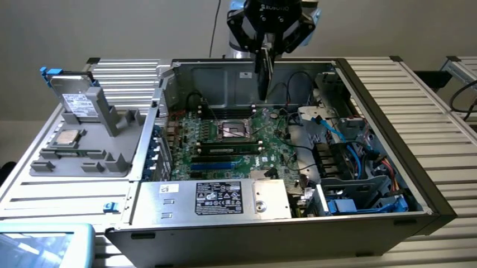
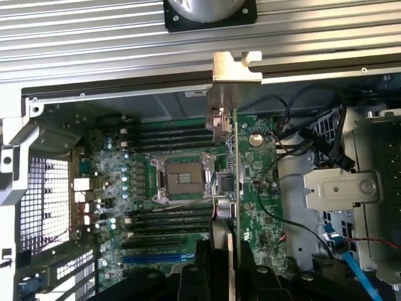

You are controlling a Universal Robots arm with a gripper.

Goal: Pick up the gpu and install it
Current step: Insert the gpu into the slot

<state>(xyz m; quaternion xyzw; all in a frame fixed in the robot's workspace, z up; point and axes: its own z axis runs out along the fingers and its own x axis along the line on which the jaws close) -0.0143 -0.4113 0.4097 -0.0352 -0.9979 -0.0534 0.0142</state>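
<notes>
Over the open computer case point(image 1: 209, 84), toward its twelve o'clock edge in the exterior view, your gripper point(image 1: 265, 43) pinches the graphics card point(image 1: 265, 75), hanging on edge above the motherboard point(image 1: 272, 146).

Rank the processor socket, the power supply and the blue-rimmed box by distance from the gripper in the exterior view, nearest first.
From the gripper, which holds the graphics card above the open case:
1. Processor socket, on the board just below the card.
2. Power supply, at the case's near edge.
3. Blue-rimmed box, outside the case, at the exterior view's lower left.
</notes>
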